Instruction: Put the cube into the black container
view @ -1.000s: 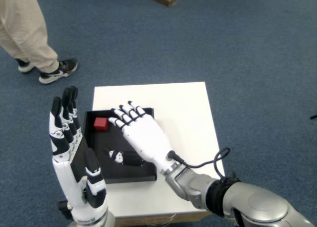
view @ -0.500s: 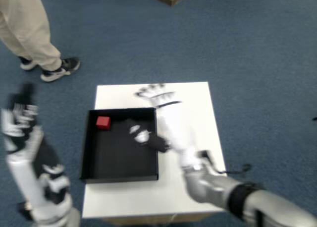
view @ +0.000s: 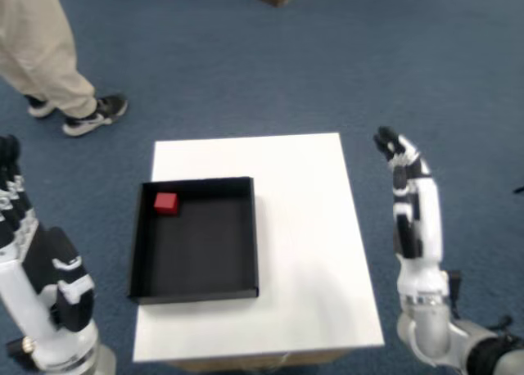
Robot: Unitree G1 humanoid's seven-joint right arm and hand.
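Cube, small and red, sits inside the black container, tucked into the far-left corner of its floor, close to both walls. From where I stand the job looks finished: the piece is in the tray and nothing is touching it.

The container rests on the white counter, toward its left half, with bare white surface to its right and along the front edge.

The right hand is off to the right of the counter, past its edge, held edge-on with fingers pointing up and away. It holds nothing; the fingers look extended and close together rather than curled, though at this angle I cannot be sure how far apart they are. The left hand hangs low at the left, also clear of the container.

I see nothing left to do but rest the arms.
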